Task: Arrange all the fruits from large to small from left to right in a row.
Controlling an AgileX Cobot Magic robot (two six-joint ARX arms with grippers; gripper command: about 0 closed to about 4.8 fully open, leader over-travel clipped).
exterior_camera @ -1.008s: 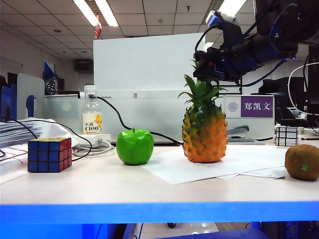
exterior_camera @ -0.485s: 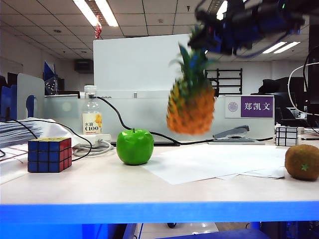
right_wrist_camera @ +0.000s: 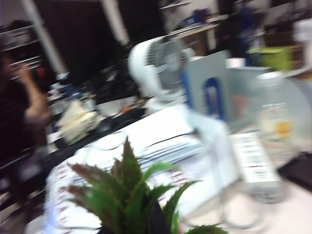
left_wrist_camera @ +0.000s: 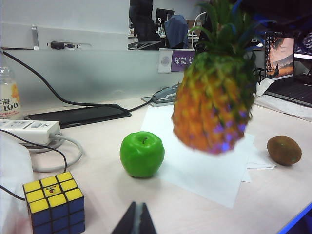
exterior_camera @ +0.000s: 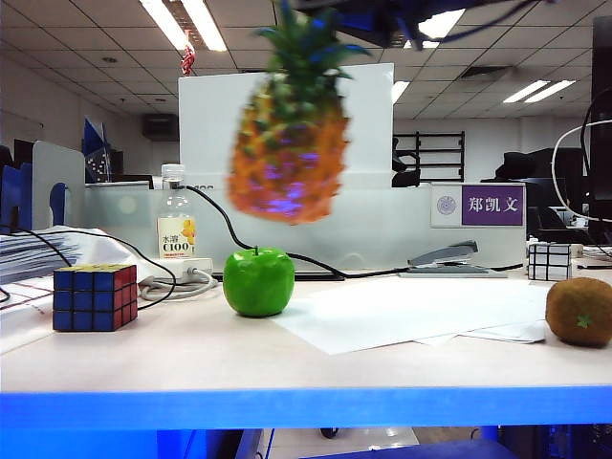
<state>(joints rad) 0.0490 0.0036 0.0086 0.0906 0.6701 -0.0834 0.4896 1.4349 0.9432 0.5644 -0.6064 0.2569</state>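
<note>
right gripper is clamped on the green crown of the pineapple, which hangs tilted in the air, clear of the table, above and slightly in front of the apple. the apple sits on the table, just beside the white paper sheet. kiwi rests well to the right of the apple, rubik's cube to the apple's left. left gripper has its fingers closed on nothing, well above the table.
</note>
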